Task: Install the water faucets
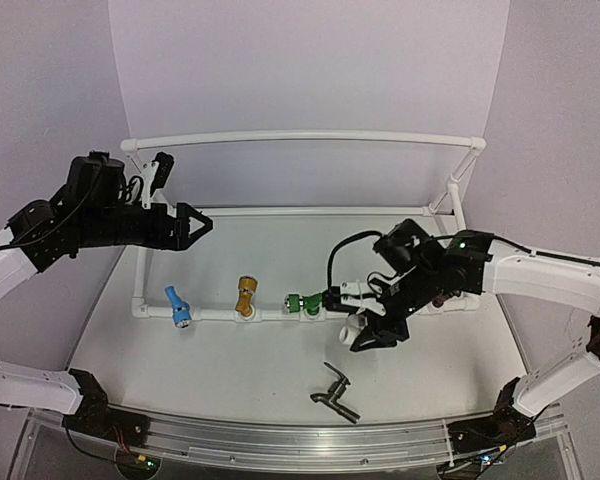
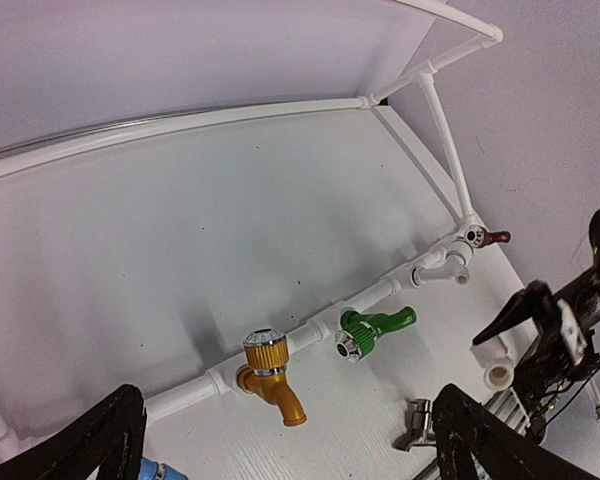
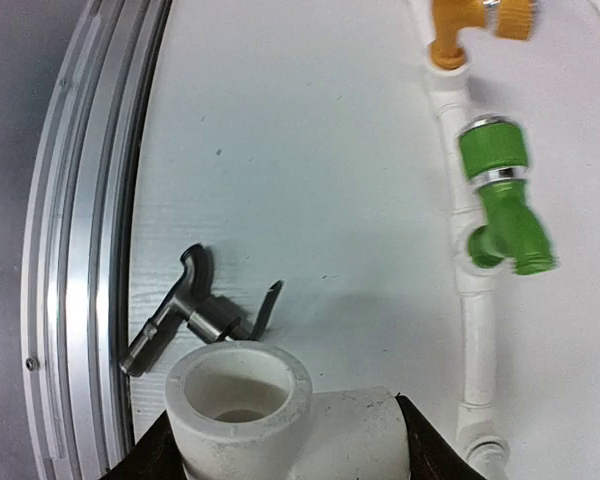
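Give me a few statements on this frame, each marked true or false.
1. The dark grey faucet lies loose on the table. True.
2. The right gripper holds the green faucet. False: it holds a white fitting; the green faucet is on the pipe.
3. The left gripper is open and empty. True.
4. The blue faucet lies loose on the table. False: it sits on the pipe, left of the gold faucet.
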